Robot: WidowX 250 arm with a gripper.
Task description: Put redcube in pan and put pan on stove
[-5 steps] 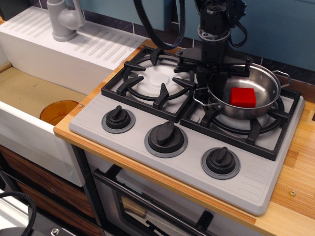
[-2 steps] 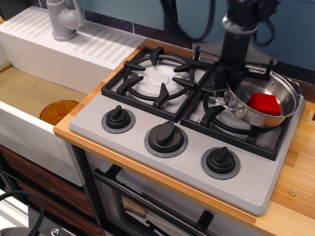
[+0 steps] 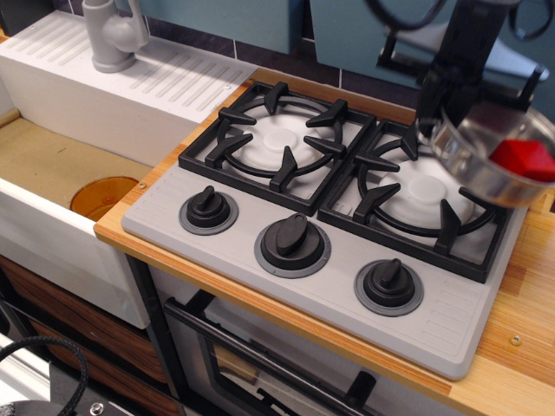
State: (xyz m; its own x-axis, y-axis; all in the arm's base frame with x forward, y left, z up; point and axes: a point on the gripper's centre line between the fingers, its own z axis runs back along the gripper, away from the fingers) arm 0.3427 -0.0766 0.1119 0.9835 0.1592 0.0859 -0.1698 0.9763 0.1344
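Observation:
The stove [image 3: 217, 247] is a grey two-burner cooktop with black grates and three black knobs. The pan [image 3: 486, 169] is a shiny steel pan, held in the air above the stove's right edge, tilted and partly cut off by the frame. The redcube [image 3: 525, 160] lies inside the pan, towards its right side. My gripper [image 3: 439, 117] comes down from above and is shut on the pan's left rim. The right burner grate [image 3: 414, 198] below it is bare.
The left burner grate [image 3: 277, 139] is bare. A white sink [image 3: 52, 173] with an orange drain disc [image 3: 102, 196] and a grey faucet [image 3: 113, 35] stands to the left. A wooden counter [image 3: 520, 321] runs around the stove. The back wall is blue.
The pan with the redcube has risen off the right burner grate and moved right and up with my gripper, tilting. The right burner is now uncovered.

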